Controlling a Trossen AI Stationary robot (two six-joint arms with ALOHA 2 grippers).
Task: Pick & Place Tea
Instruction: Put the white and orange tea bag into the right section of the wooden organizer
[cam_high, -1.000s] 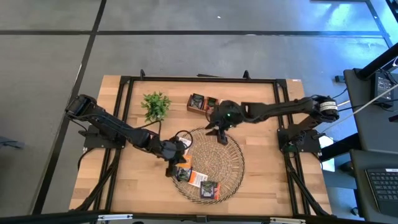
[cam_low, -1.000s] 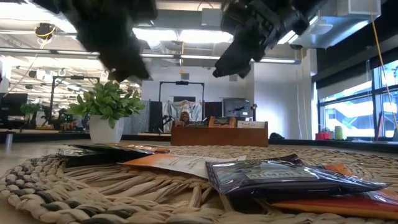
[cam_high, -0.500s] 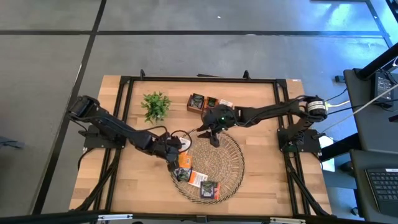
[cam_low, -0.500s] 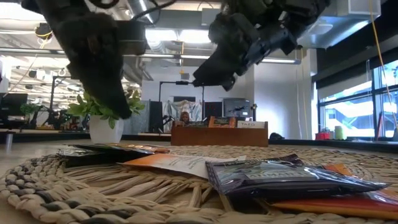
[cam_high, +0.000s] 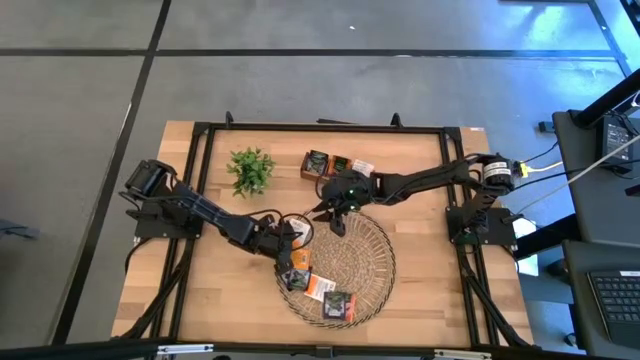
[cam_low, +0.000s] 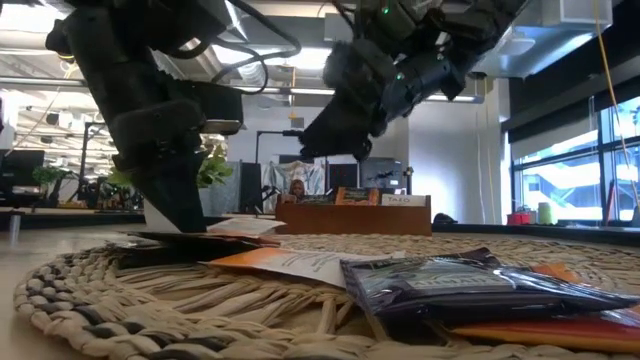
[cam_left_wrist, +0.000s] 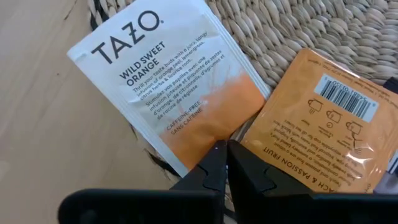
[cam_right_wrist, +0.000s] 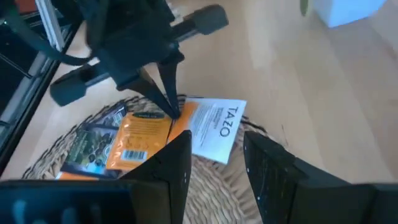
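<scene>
Pinching tips are pressed down on a tea bag at the edge of the round woven straw tray (cam_high: 365, 262).

The left gripper (cam_left_wrist: 224, 151) is seen with its fingers together, touching the white and orange square paper tea sachet (cam_left_wrist: 168, 81) beside an orange one (cam_left_wrist: 323, 130). The right gripper (cam_right_wrist: 214, 152) is held above the tray with its fingers apart, nothing between them. More sachets (cam_high: 325, 292) are lying on the tray.
</scene>
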